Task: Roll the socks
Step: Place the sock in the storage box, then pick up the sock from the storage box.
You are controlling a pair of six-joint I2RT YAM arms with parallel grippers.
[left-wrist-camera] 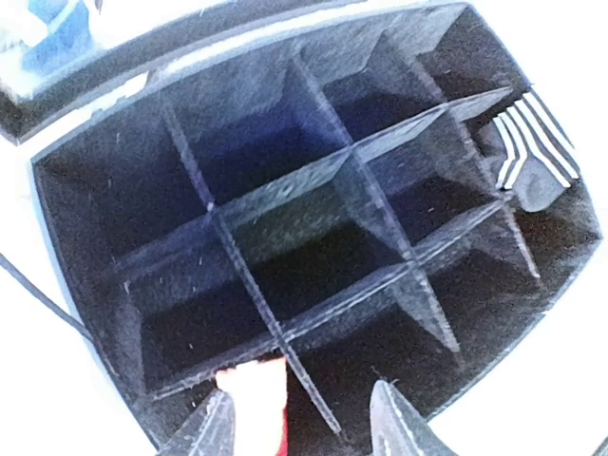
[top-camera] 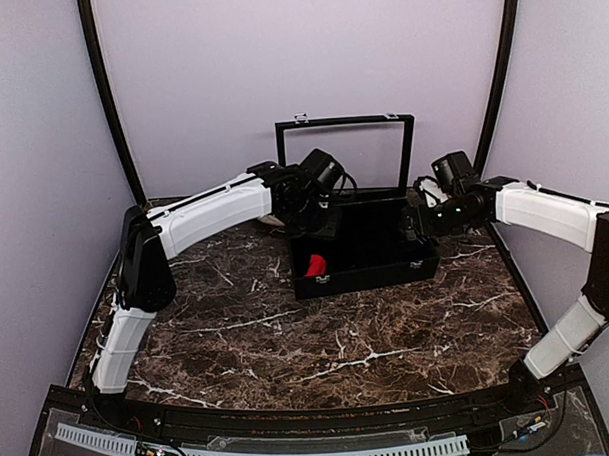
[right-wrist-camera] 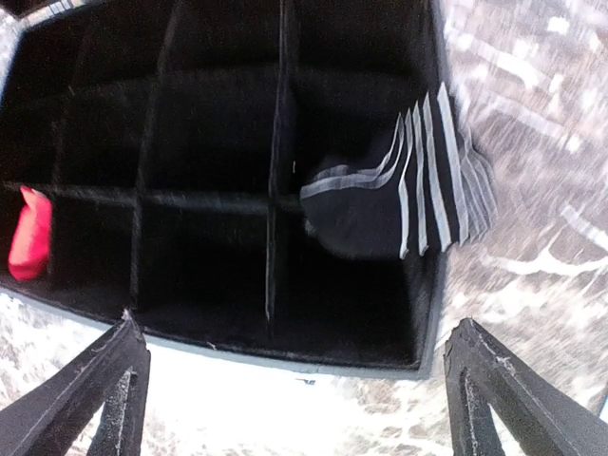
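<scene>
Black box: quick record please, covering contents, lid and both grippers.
box: black divided box on the marble table
lid: open, standing upright at the back
red sock: in the near-left corner compartment, under the left gripper, seemingly not gripped
striped sock: black with white stripes, draped over the box's right wall
left gripper: open, over the box's left side
right gripper: wide open, over the box's right edge, holding nothing

Red socks (top-camera: 316,265) — bunched, in near-left corner compartment of black box (top-camera: 376,276)
</scene>
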